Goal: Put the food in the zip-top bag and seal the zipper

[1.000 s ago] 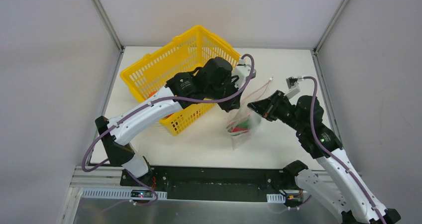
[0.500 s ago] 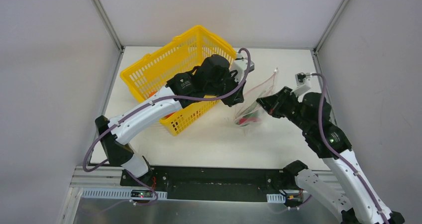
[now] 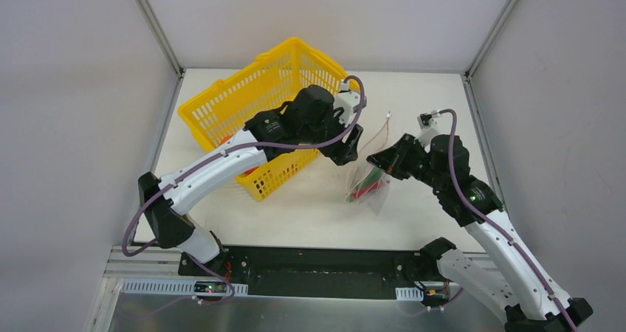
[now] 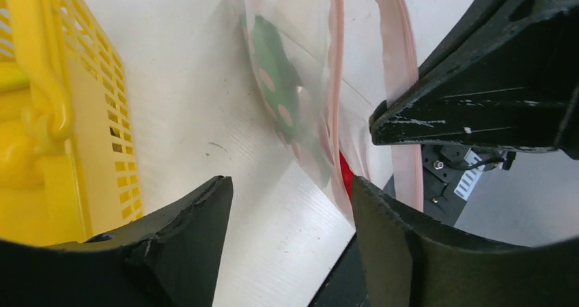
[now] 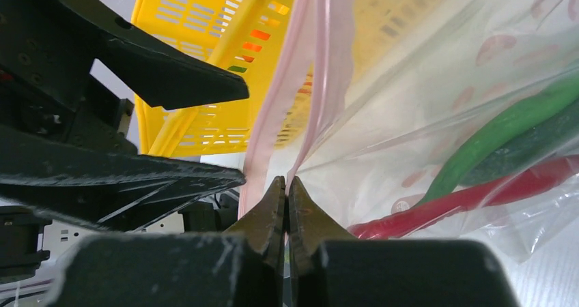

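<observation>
A yellow plastic basket (image 3: 221, 99) stands at the far left of the white table (image 3: 310, 210), with some orange and yellow pieces dimly visible through its lattice. The left arm reaches across the front of the basket, and the left gripper (image 3: 353, 146) hangs just off the basket's right corner, its two fingers spread apart with nothing pinched between them. In the left wrist view the zip-top bag (image 3: 378, 197) hangs just beyond that gap, close to the right-hand finger. The bag is right of the basket, lifted at its top edge and sagging toward the table. Inside it lie a long green pepper (image 5: 505, 126) and a red chili (image 5: 478, 194), low in the bag. Its zipper (image 5: 321, 61), the pink strip, runs up from the right gripper (image 5: 287, 191), whose fingers are pressed tight together on that strip, holding the bag up from the right side
</observation>
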